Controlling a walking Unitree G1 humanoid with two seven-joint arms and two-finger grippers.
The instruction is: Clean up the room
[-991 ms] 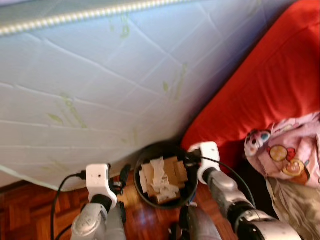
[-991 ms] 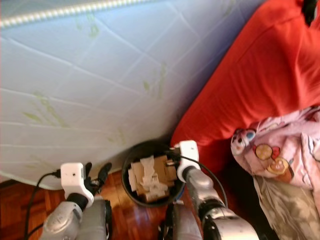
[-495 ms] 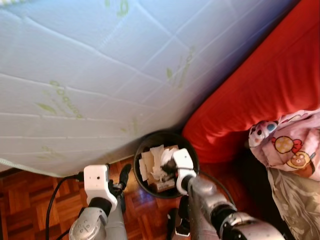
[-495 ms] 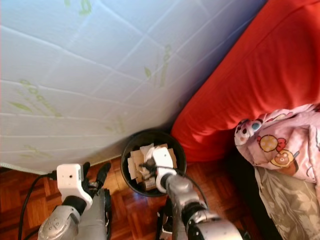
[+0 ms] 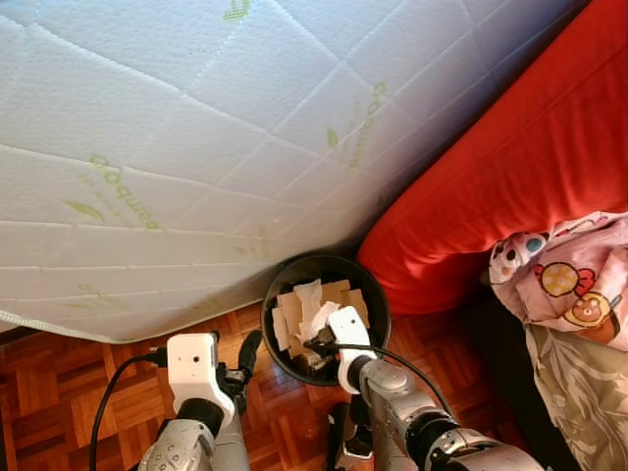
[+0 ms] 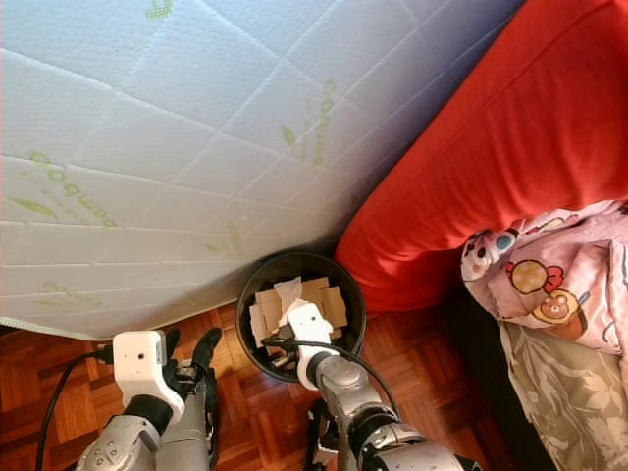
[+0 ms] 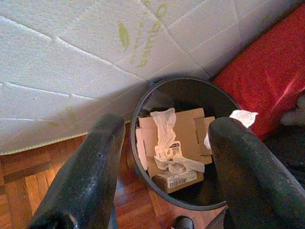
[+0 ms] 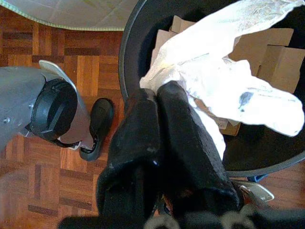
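Holding a crumpled white tissue (image 8: 224,90) pinched between my right fingers (image 8: 164,119), I have it hanging just beyond the fingertips and directly over the open mouth of the black bin (image 5: 371,290). That is the relation the coming move turns on: the tissue lies ahead of and below my fingertips, inside the bin's rim rather than over the parquet floor (image 5: 59,378), so letting go should drop it onto the cardboard pieces (image 7: 188,126) and paper already lying in the bin. The tissue's long axis runs away from my fingers, across the bin's opening, with its far end reaching toward the opposite rim; I judge that it sits well enough within the ring to fall inside, though the near part hangs close to the rim on my side.

My right gripper (image 5: 319,343) is the nearer one, poised at the bin's near edge. My left gripper (image 7: 162,157) waits beside the bin with its fingers spread and nothing between them, looking into the same opening. Behind the bin stands a white mattress (image 5: 196,147), and beside it, off toward my right arm, a red cushion (image 5: 510,177).

Next, as I judge it, comes simply parting the right fingers.
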